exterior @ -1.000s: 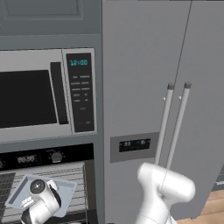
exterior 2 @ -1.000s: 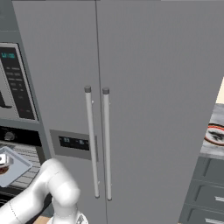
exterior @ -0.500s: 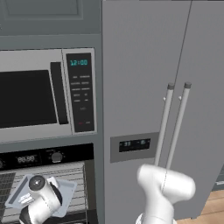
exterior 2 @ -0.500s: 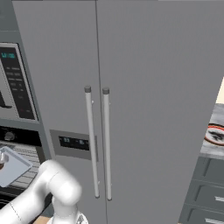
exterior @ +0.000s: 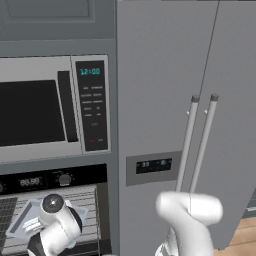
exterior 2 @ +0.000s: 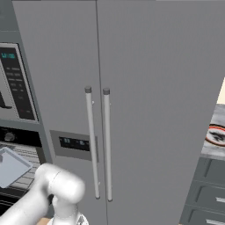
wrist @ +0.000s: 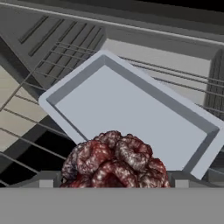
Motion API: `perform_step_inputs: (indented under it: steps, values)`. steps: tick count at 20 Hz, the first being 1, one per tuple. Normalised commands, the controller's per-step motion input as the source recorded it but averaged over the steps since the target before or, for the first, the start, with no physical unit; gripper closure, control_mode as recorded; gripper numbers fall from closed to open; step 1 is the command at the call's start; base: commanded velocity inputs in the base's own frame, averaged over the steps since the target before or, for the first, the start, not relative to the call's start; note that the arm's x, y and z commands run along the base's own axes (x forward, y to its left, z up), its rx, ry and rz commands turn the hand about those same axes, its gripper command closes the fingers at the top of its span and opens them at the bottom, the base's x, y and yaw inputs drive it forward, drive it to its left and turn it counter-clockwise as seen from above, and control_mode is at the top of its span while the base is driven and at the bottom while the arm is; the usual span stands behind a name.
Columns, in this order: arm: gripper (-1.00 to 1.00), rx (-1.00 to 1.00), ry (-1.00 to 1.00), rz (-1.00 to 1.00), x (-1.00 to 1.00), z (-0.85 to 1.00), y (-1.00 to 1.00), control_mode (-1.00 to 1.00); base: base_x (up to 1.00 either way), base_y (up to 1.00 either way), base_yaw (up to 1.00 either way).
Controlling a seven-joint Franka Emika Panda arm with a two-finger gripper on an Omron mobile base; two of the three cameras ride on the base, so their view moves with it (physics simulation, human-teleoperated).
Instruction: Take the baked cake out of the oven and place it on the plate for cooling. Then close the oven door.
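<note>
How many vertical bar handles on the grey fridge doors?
2. Both slim silver vertical bar handles sit side by side at the seam between the grey refrigerator doors: left handle, right handle. Their lower ends are visible; none seem hidden.

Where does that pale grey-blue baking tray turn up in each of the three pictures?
Left base view: baking tray at lower left, on the oven's wire rack, partly behind the arm.
Right base view: at the left edge, below the microwave keypad.
Hand view: across the middle, behind the baked cake.
Shared landmark: the wire rack under the tray.
</note>
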Motion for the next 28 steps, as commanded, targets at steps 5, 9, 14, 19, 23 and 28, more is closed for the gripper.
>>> perform_step_inputs:
  steps: [5,9,14,19,23,28]
  values:
    - [1.00,0.10,0.00,-0.02,-0.40,0.94,-0.44,-1.00,0.00,0.00,0.00]
    - [1.00,0.09,0.00,0.00,-0.57,0.77,-0.43,-1.00,0.00,0.00,0.00]
    - [1.00,0.06,0.00,0.00,-0.52,0.84,-0.42,-1.00,0.00,0.00,0.00]
    - [1.00,0.06,0.00,0.00,-0.49,0.76,-0.48,-1.00,0.00,0.00,0.00]
    - [1.00,0.05,0.00,-0.01,-0.39,0.67,-0.49,-1.00,0.00,0.00,0.00]
    - [1.00,0.05,0.00,-0.03,-0.29,0.61,-0.58,-1.00,0.00,0.00,0.00]
